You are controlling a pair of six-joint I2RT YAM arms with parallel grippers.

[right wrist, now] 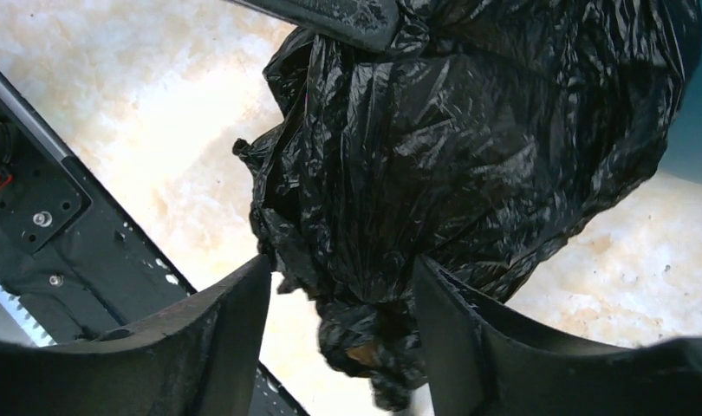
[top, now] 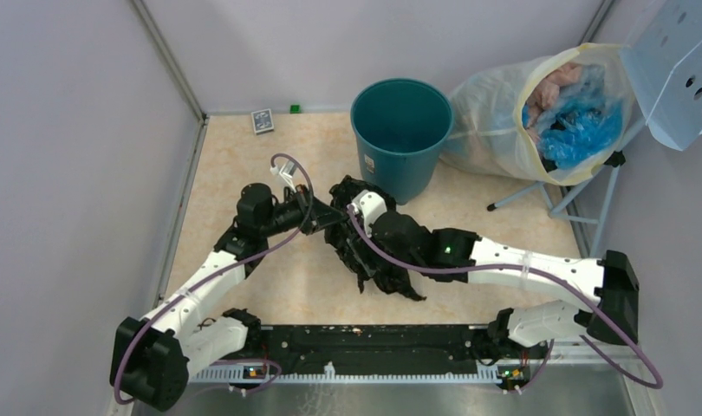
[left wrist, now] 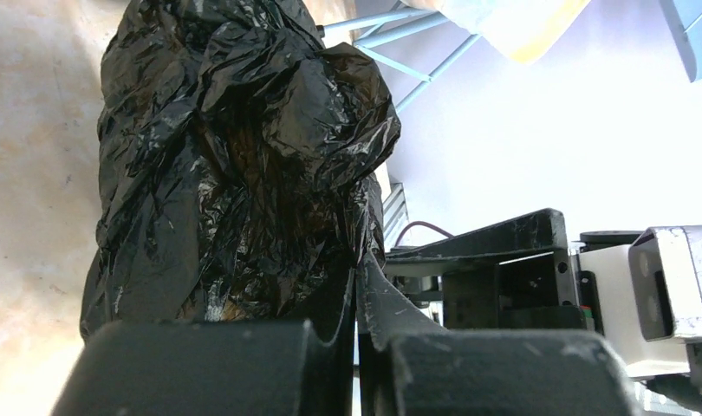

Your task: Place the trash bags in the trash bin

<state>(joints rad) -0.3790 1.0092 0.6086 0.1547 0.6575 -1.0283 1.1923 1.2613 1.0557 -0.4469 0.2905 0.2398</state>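
Observation:
The black crinkled trash bag [top: 375, 265] hangs bunched between the two arms, just in front of the teal trash bin [top: 401, 130], which stands upright and open at the back. My left gripper [top: 330, 217] is shut on a fold of the trash bag [left wrist: 243, 156], which is pinched at its tips [left wrist: 362, 260]. My right gripper [top: 353, 199] is open. In the right wrist view the knotted lower bunch of the bag [right wrist: 469, 147] lies between the spread fingers of the right gripper [right wrist: 343, 277], against the right one and apart from the left.
A large translucent sack [top: 538, 113] with blue and pink contents leans on a metal stand right of the bin, under a perforated panel [top: 677, 69]. A small card box [top: 262, 120] lies at the back left. Walls close in both sides. A black rail [top: 373, 342] runs along the near edge.

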